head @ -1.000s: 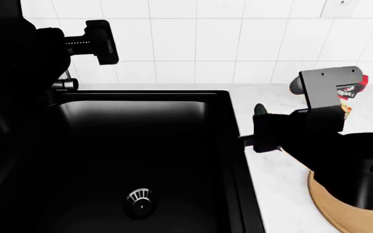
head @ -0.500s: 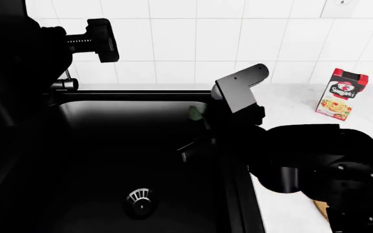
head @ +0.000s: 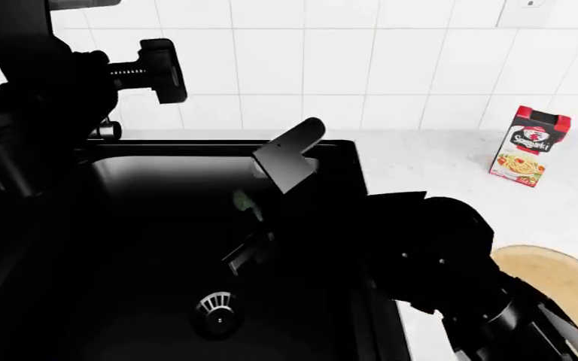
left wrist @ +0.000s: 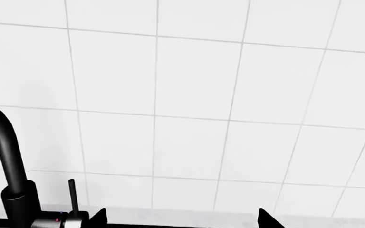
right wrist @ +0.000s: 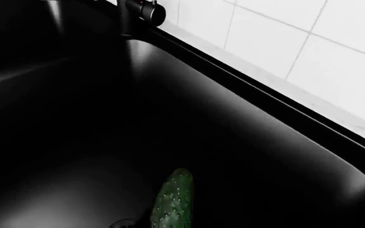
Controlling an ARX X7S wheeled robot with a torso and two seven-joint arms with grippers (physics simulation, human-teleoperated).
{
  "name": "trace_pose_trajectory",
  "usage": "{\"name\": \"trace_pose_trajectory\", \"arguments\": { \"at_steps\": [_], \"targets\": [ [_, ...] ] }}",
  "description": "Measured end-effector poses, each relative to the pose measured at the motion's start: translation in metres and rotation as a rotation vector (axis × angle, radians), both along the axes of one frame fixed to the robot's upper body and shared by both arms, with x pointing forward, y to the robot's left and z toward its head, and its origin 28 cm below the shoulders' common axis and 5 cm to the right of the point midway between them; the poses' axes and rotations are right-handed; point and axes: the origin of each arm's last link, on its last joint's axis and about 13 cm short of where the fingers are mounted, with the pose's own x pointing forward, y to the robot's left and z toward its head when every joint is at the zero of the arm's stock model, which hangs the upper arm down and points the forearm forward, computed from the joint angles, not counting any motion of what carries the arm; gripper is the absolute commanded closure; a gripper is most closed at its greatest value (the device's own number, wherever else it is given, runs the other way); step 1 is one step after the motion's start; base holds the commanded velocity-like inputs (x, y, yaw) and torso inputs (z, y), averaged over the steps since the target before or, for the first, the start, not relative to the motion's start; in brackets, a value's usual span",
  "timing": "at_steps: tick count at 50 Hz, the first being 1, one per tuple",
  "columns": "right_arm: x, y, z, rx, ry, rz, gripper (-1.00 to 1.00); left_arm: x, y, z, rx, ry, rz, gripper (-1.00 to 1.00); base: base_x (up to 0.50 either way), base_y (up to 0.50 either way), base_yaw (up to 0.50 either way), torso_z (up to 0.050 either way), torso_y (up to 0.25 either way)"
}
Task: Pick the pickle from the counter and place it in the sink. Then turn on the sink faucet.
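My right gripper (head: 247,226) is shut on the small dark green pickle (head: 241,200) and holds it over the black sink (head: 148,226), above and behind the silver drain strainer (head: 217,307). In the right wrist view the pickle (right wrist: 173,202) hangs above the basin floor (right wrist: 74,142), with the faucet base (right wrist: 141,12) at the far rim. My left gripper (head: 163,71) is raised at the back left, open and empty. Its fingertips (left wrist: 97,219) sit beside the black faucet spout (left wrist: 8,156) and thin lever (left wrist: 72,194), not touching them.
The white marble counter (head: 439,173) lies to the right of the sink. A red pasta box (head: 528,145) stands on it by the tiled wall. A round wooden board (head: 560,282) lies at the front right, partly behind my right arm.
My right arm has swung left from the counter to over the sink basin, carrying the pickle and lowering it. The left arm has barely moved.
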Motion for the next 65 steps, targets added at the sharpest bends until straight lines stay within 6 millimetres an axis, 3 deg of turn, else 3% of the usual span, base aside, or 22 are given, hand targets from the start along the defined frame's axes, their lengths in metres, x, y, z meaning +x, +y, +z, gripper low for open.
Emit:
{"name": "trace_pose_trajectory", "arguments": {
  "at_steps": [18,19,44,54,65],
  "targets": [
    [0.012,0.015,-0.013,-0.119,0.039,0.042,1.00,0.004,0.000,-0.004,-0.006,0.012,-0.001,-1.00,0.00,0.00,0.00,0.000,0.000],
    [0.012,0.016,-0.014,-0.125,0.040,0.042,-1.00,0.004,0.000,-0.005,-0.006,0.013,-0.001,-1.00,0.00,0.00,0.00,0.000,0.000],
    [0.019,0.016,-0.009,-0.163,0.028,-0.013,-1.00,0.006,0.001,-0.008,-0.006,0.021,0.000,-1.00,0.00,0.00,0.00,0.000,0.000],
    [0.034,-0.003,0.019,-0.051,-0.040,-0.207,-1.00,0.006,0.001,-0.010,-0.009,0.021,-0.001,-1.00,0.00,0.00,0.00,0.000,0.000],
    [0.052,-0.047,0.063,0.055,-0.144,-0.438,-1.00,0.009,0.000,-0.014,-0.012,0.021,-0.003,-1.00,0.00,0.00,0.00,0.000,0.000]
  ]
}}
